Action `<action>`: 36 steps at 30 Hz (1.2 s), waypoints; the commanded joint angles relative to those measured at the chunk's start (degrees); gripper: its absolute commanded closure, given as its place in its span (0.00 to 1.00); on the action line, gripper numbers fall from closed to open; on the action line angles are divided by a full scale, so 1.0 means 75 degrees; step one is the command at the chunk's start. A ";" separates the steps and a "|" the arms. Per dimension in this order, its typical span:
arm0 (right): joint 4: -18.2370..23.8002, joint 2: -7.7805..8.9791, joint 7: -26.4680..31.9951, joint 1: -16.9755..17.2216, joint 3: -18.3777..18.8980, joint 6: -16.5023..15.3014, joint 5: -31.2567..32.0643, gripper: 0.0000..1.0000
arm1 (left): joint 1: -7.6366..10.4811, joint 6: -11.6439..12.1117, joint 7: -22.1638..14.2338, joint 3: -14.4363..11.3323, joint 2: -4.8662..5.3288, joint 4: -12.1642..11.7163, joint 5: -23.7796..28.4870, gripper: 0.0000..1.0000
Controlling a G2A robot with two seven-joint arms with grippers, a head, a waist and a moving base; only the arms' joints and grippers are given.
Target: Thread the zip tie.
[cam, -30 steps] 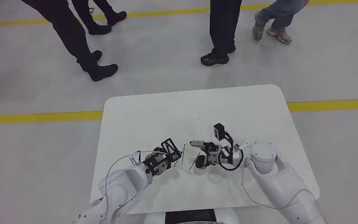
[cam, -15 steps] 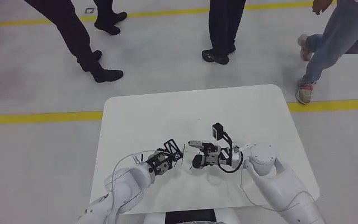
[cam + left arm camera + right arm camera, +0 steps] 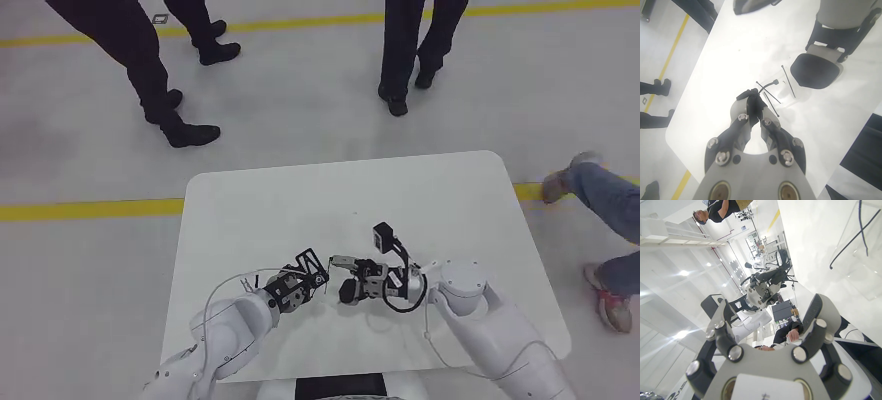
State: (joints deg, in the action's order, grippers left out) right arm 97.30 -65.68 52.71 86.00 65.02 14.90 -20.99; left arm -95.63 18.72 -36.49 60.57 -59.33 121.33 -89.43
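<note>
Spreading across the top view, the white table [image 3: 450, 200] carries both arms close to its six o'clock edge, their wrists turned toward one another. The right gripper [image 3: 770, 306] sits at about three o'clock from the left gripper [image 3: 753, 98], near it but not touching. Its jaws are spread wide with nothing between them.

Between the two lies a clear sheet [image 3: 783, 94], flat on the table, with three loose ties [image 3: 788, 81] resting on it. Two of them cross or nearly meet, and the third lies apart on the side nearer the right gripper.

The left gripper's jaws are clenched on the zip tie [image 3: 767, 86]. The tie curves out from the fingertips over the sheet, and its square head hangs free at the far end. How much strap runs behind the fingers cannot be made out.

The tie's long axis runs roughly along the nine-to-three line in the top view, head toward three o'clock. That puts the head on the empty right gripper's side, so that arm looks the nearer one to take it.
</note>
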 commanded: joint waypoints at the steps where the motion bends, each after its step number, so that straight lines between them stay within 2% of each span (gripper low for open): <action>1: 0.0016 0.0006 -0.0010 -0.0012 -0.0039 -0.0011 0.0011 0.65 | 0.0000 0.0000 0.0000 0.0000 0.0000 0.0000 0.0000 1.00; 3: 0.0024 0.0012 -0.0020 -0.0023 -0.0073 -0.0012 0.0019 0.71 | 0.0000 0.0000 0.0000 0.0000 0.0000 0.0000 0.0000 1.00; 7: 0.0023 0.0024 -0.0053 -0.0044 -0.0164 -0.0010 0.0022 0.76 | 0.0000 0.0000 0.0000 0.0000 0.0000 0.0000 0.0000 1.00; 18: -0.0057 0.0055 -0.0183 -0.0081 -0.0263 -0.0077 -0.0100 0.80 | 0.0000 0.0000 0.0000 0.0000 0.0000 0.0000 0.0000 1.00; 24: -0.0065 0.0071 -0.0320 -0.0078 -0.0286 -0.0133 -0.0155 0.86 | 0.0000 0.0000 0.0000 0.0000 0.0000 0.0000 0.0000 1.00; 36: -0.0059 0.0096 -0.0567 -0.0070 -0.0324 -0.0246 -0.0315 0.87 | 0.0000 0.0000 0.0000 0.0000 0.0000 0.0000 0.0000 1.00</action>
State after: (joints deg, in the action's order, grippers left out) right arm 96.85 -64.97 48.51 85.49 62.61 13.06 -23.30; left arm -95.63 18.72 -36.48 60.57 -59.33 121.33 -89.43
